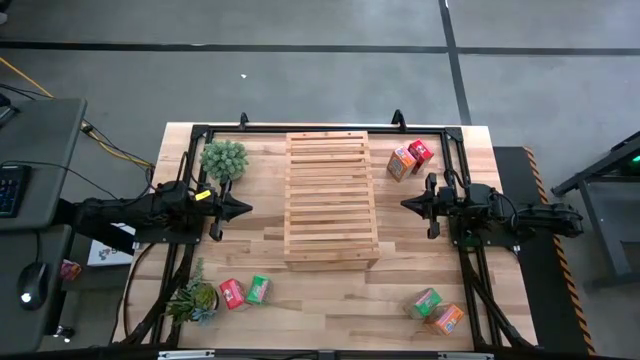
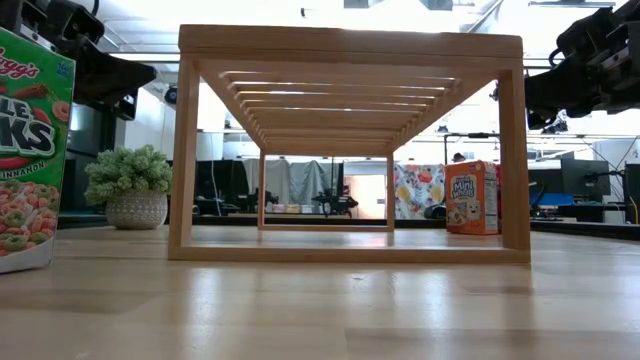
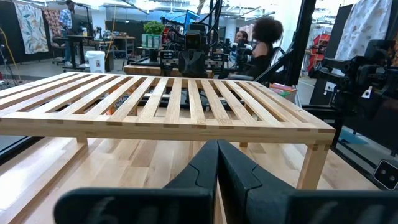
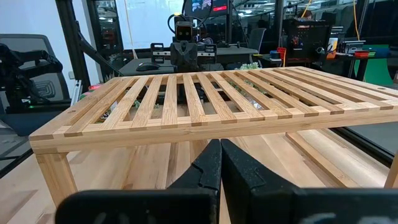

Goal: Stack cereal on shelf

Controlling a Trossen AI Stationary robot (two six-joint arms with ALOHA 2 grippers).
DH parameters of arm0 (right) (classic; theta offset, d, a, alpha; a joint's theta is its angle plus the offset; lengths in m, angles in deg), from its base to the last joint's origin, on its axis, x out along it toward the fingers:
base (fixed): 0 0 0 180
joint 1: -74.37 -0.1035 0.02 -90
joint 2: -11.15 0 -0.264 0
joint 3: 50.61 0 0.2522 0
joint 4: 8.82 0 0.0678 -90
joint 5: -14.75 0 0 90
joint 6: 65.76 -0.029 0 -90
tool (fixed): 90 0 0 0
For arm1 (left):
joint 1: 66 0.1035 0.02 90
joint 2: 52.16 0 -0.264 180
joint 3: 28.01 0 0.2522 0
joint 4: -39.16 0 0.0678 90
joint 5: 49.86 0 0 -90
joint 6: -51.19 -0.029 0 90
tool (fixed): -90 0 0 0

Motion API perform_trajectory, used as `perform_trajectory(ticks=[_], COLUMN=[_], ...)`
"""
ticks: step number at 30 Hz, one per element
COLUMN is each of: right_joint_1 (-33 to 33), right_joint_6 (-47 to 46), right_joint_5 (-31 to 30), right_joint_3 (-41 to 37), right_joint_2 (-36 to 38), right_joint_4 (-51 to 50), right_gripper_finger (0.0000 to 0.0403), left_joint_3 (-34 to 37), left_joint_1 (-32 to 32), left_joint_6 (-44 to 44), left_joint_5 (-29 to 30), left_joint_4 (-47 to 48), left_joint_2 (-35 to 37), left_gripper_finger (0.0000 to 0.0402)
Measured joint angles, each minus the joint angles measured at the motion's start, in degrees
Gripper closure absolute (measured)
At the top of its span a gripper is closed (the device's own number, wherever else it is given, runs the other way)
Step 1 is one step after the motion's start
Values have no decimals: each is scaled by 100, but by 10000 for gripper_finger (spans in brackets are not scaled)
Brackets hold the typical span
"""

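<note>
The light-wood slatted shelf (image 1: 332, 197) stands on its legs in the table's middle. An orange box (image 1: 401, 163) and a red box (image 1: 421, 152) stand at the far right. A red box (image 1: 232, 293) and a green box (image 1: 258, 289) sit near the front left. A green box (image 1: 425, 302) and an orange box (image 1: 447, 319) sit at the front right. My left gripper (image 1: 246, 209) is shut, left of the shelf. My right gripper (image 1: 405, 203) is shut, right of it. Both touch nothing.
A round potted plant (image 1: 224, 159) stands at the far left, a leafy one (image 1: 194, 299) at the front left. A black frame (image 1: 325, 128) runs along the table's edges. In the low view a green box (image 2: 30, 150) stands close on the left.
</note>
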Motion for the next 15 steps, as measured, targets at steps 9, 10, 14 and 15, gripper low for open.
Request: perform_trajectory(ticks=[9, 10, 14, 15], right_joint_1=[-1, 0, -2, -2], right_joint_6=[14, -122, -1448, -1583], right_joint_5=[-62, -78, -319, -575], right_joint_3=[0, 0, 0, -2], right_joint_2=[-3, -8, -9, -19], right_joint_4=[193, 557, 2983, 3522], right_gripper_finger=[403, 403, 403, 403], left_joint_3=[0, 0, 0, 0], left_joint_1=[1, 1, -1, 1], left_joint_6=[0, 0, 0, 0], left_joint_5=[0, 0, 0, 0], left_joint_4=[0, 0, 0, 0], left_joint_2=[-1, 0, 1, 1], left_gripper_finger=[401, 401, 401, 401])
